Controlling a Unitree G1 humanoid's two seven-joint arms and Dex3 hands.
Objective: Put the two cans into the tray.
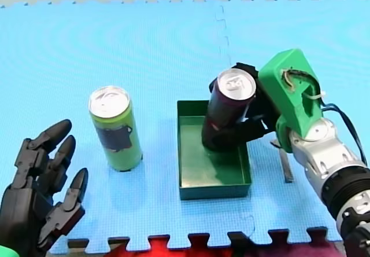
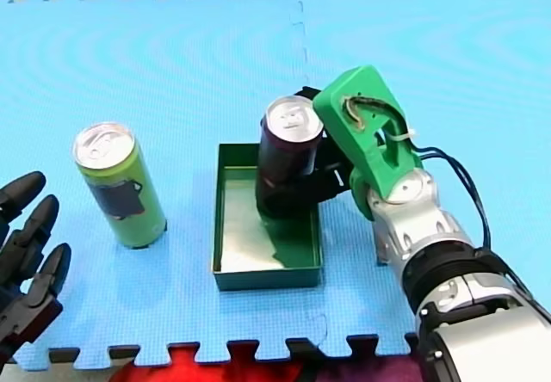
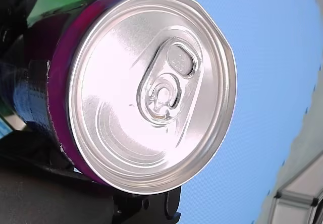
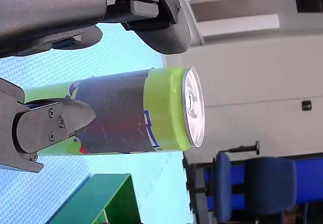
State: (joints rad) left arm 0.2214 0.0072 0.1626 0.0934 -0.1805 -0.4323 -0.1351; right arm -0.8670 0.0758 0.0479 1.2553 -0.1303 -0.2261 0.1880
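A purple can (image 1: 228,109) leans tilted over the back part of the green tray (image 1: 214,191), its base down inside the tray. My right hand (image 1: 248,127) is shut on it from the right, black fingers wrapped round its lower body. The first wrist view has the purple can's silver top (image 3: 151,90) up close. A green can (image 1: 115,132) stands upright on the mat, left of the tray. My left hand (image 1: 49,179) is at the front left, apart from the green can and holding nothing. In the second wrist view the green can (image 4: 126,113) lies beyond black fingers (image 4: 55,125).
Everything sits on a blue foam mat (image 1: 144,43) with a jigsaw front edge and a red strip (image 1: 173,246) below it. A thin grey strip (image 1: 287,167) lies on the mat right of the tray. A blue chair (image 4: 252,183) shows in the background.
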